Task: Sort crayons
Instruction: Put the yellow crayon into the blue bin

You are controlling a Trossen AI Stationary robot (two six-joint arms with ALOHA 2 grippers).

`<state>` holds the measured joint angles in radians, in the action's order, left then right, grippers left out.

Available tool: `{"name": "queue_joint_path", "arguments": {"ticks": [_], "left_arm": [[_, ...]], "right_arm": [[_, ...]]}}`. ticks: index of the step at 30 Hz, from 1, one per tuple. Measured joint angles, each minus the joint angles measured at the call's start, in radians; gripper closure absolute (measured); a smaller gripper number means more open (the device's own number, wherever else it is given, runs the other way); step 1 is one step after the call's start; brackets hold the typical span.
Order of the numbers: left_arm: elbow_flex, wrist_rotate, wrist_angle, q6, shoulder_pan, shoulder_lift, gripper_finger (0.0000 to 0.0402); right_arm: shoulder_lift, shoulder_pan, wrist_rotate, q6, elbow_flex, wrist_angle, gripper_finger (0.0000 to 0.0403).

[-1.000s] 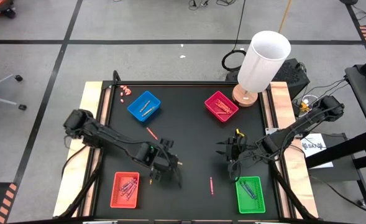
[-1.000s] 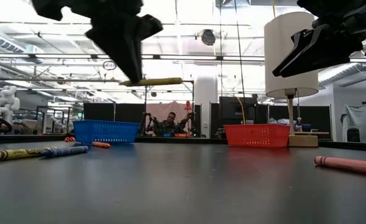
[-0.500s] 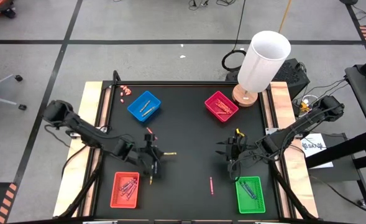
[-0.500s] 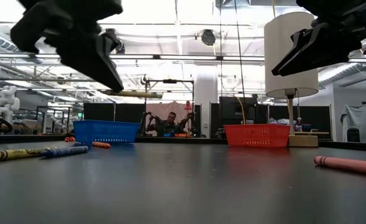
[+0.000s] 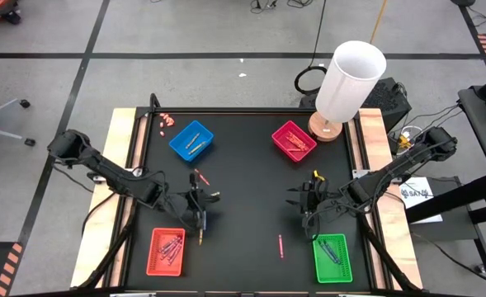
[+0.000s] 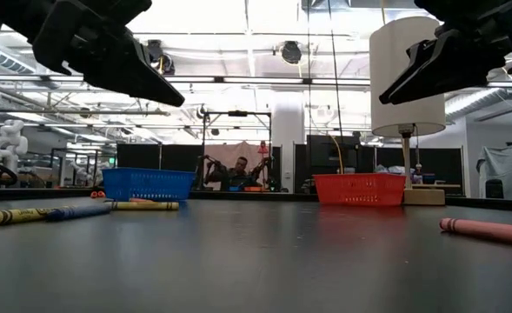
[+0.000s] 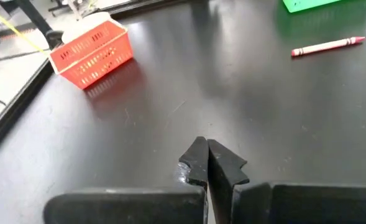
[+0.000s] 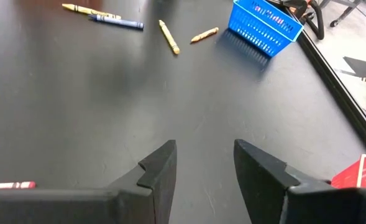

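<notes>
Your left gripper (image 7: 206, 163) is pressing together on nothing. The thin yellow crayon (image 5: 200, 238) is lying loose on the black surface (image 5: 251, 181); bumping could roll it away.

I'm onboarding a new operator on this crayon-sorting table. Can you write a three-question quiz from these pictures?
1. True or false: the left gripper is shut and empty.
2. Which tray lies nearest the right gripper? A blue B green C red
3. Fill in: the lone pink crayon lies on the bare ___.

Key: 1 true. 2 C, the red tray. 3 table.
</notes>
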<state>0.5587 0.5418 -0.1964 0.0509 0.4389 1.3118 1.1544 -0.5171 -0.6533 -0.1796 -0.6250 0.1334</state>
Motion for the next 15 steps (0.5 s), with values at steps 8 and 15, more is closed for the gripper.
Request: {"name": "queue_joint_path", "arguments": {"ticks": [8,15], "left_arm": [[0.0,-0.001,0.004,0.015,0.002,0.0,0.0396],[0.012,0.043,0.212,0.274,-0.014,0.0,0.0378]], "right_arm": [[0.0,0.0,0.0,-0.009,0.0,-0.002,0.0259],[0.0,0.0,0.0,-0.018,0.0,-0.002,0.0259]]}}
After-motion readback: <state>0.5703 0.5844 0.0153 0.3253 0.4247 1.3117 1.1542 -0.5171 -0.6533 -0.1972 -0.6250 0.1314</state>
